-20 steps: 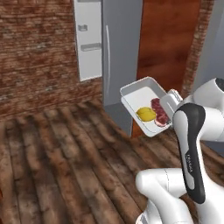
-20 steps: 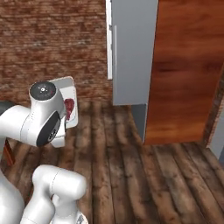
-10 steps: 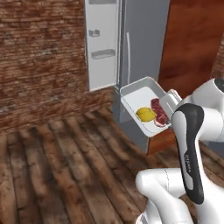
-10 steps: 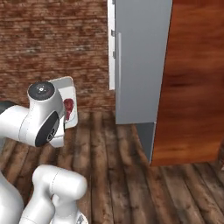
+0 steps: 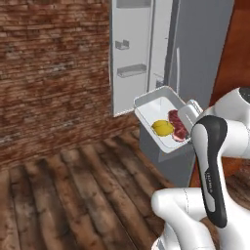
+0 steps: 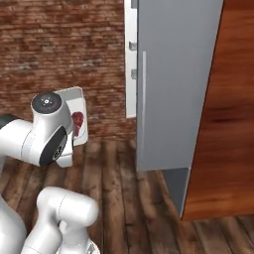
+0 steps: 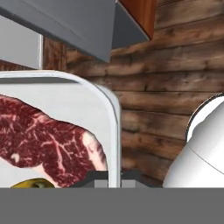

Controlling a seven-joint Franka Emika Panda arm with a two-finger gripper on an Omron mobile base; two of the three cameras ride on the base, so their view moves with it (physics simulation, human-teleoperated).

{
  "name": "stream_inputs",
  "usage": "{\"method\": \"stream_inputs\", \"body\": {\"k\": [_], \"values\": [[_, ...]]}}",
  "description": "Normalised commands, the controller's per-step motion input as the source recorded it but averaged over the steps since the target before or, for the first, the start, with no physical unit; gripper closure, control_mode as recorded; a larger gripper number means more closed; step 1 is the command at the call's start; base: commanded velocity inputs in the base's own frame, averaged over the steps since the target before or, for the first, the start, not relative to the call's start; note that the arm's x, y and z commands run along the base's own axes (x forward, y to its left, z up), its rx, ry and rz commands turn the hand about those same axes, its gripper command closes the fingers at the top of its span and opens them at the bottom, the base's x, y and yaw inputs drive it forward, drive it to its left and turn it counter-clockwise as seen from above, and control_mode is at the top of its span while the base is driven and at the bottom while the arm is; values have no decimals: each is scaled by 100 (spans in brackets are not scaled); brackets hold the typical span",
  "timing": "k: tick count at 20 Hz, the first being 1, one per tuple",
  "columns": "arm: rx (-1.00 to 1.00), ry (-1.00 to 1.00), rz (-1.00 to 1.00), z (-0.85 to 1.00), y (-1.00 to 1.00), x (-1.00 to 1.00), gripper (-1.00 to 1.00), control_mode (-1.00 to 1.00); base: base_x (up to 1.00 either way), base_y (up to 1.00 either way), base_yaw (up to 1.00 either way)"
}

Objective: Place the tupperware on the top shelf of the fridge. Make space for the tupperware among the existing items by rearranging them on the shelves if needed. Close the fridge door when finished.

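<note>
One shallow rectangular tupperware [image 5: 163,117], translucent and white-rimmed with rounded corners, is held aloft before the fridge [image 5: 195,63], whose left door is seen open. A smooth yellow lump [image 5: 163,128] and a marbled dark red meat piece [image 7: 48,140] are contained. The gripper [image 7: 114,176] is pinched on the tray's rim. Brushed grey panels are noted; no legible writing is found.

no readable text, labels, brands or numbers anywhere

a home kitchen: tall grey fridge [image 6: 173,84] with white door bins [image 5: 131,71], brick wall [image 5: 49,73], wood plank floor [image 5: 73,195].
</note>
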Motion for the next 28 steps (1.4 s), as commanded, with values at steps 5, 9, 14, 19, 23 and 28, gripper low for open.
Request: {"method": "stream_inputs", "body": {"k": [5, 9, 14, 19, 23, 28], "values": [[0, 0, 0, 0, 0, 0, 100, 100, 100, 38, -13], [0, 0, 0, 0, 0, 0, 100, 100, 100, 40, -29], [0, 0, 0, 0, 0, 0, 100, 100, 100, 46, -40], [0, 0, 0, 0, 0, 0, 100, 100, 95, 56, -49], [0, 0, 0, 0, 0, 0, 100, 100, 64, 52, -48], [0, 0, 0, 0, 0, 0, 100, 100, 32, 31, -49]]}}
